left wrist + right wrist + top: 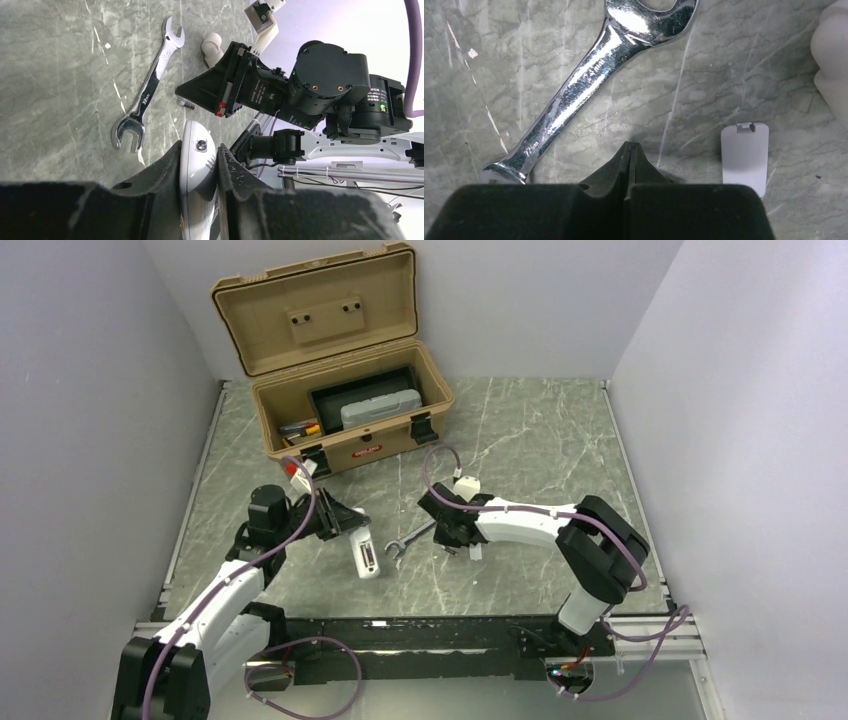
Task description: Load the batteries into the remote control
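Observation:
My left gripper (350, 528) is shut on the remote control (366, 559), a slim white bar whose free end rests low over the table. In the left wrist view the remote (196, 172) sits edge-on between the two fingers (165, 170), a small screw showing near its tip. My right gripper (441, 531) is shut just above the table beside the wrench; its fingertips (630, 146) meet with nothing visible between them. A small cylinder, perhaps a battery (186, 103), lies on the table under the right gripper's tip. A flat grey-white battery cover (744, 157) lies to the right of the right gripper.
A silver open-ended wrench (410, 538) lies between the grippers, also in the left wrist view (149, 92) and the right wrist view (589, 85). A small white curved plastic piece (212, 47) lies beyond it. An open tan toolbox (345, 420) stands at the back left, with small orange items (300, 427) inside.

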Tool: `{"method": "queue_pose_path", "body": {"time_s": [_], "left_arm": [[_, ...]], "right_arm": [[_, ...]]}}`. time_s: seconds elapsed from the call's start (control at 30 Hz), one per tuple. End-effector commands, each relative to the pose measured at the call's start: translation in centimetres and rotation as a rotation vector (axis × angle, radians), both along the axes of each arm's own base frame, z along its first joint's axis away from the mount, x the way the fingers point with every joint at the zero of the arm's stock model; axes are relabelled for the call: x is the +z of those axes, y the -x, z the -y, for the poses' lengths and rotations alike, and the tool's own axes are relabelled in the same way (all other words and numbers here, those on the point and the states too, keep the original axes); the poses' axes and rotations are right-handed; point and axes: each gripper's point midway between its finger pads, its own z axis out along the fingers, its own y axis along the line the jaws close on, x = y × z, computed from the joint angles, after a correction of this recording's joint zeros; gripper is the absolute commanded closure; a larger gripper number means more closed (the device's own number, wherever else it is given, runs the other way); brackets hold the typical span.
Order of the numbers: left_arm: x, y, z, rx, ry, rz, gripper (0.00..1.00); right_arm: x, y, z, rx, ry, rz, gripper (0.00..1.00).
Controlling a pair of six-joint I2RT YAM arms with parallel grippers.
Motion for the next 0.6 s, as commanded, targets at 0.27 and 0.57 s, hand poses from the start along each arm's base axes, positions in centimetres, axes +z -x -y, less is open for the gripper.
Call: {"method": "queue_pose_path", "body": {"time_s": [0.27, 0.57], "left_arm": [[0.9, 0.1, 0.0, -0.015, 0.017, 0.044, 1.00], [0.8, 0.1, 0.0, -0.014, 0.019, 0.044, 1.00]], "right_arm": [[-0.8, 1.8, -1.3, 0.153, -0.033, -0.084, 1.00], [-0.5, 3.4, -1.2, 0.208, -0.063, -0.119, 1.00]]}}
